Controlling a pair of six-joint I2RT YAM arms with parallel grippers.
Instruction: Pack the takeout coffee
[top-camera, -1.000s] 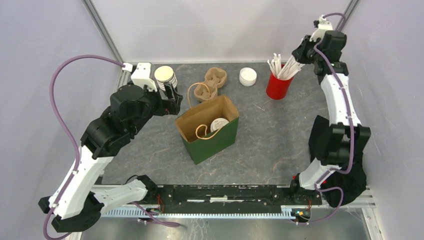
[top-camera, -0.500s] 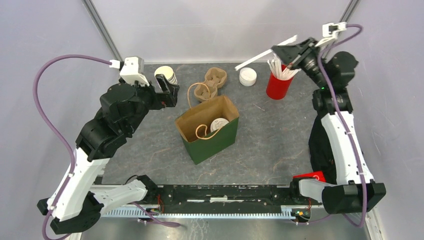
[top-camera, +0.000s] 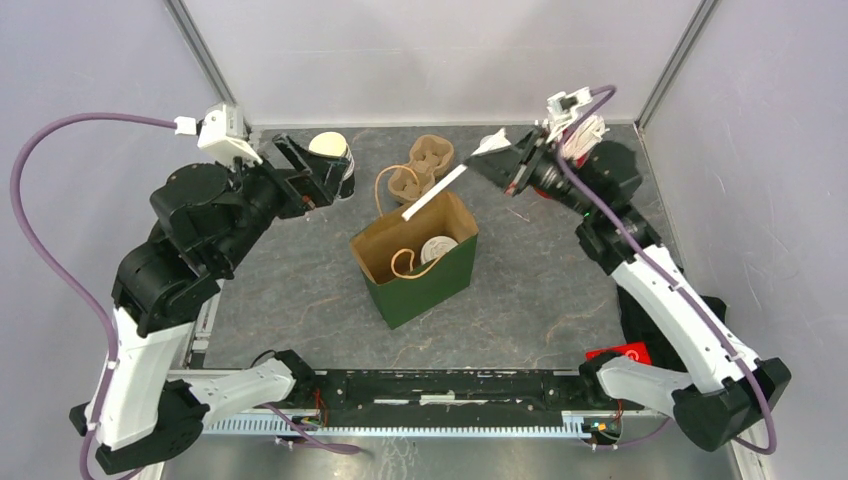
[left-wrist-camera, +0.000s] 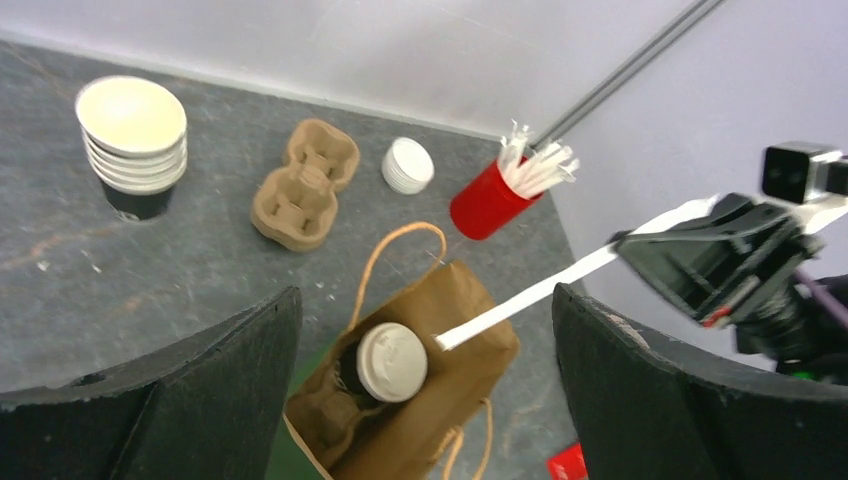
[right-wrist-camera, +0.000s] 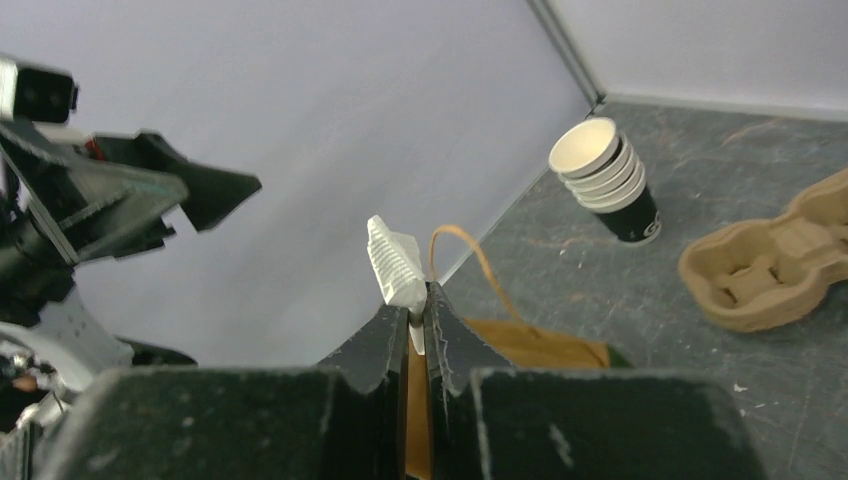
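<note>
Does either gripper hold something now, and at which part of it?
The right gripper pinches a wrapped straw near its end away from the bag. The left gripper is open and holds nothing.

The small paper cup with a dark body and a white round plastic lid (top-camera: 437, 248) stands upright inside the open brown paper bag with a green outside (top-camera: 425, 285), close to the bag's right-hand end wall. The lid is pressed on, and from above the dark body barely shows beneath it.

Matt kraft-paper bag (top-camera: 381, 246), smooth white plastic lid (left-wrist-camera: 392, 362) on takeout coffee (left-wrist-camera: 388, 368), rough moulded-pulp carrier (left-wrist-camera: 305, 185), crinkled paper-wrapped straw (top-camera: 435, 190)
</note>
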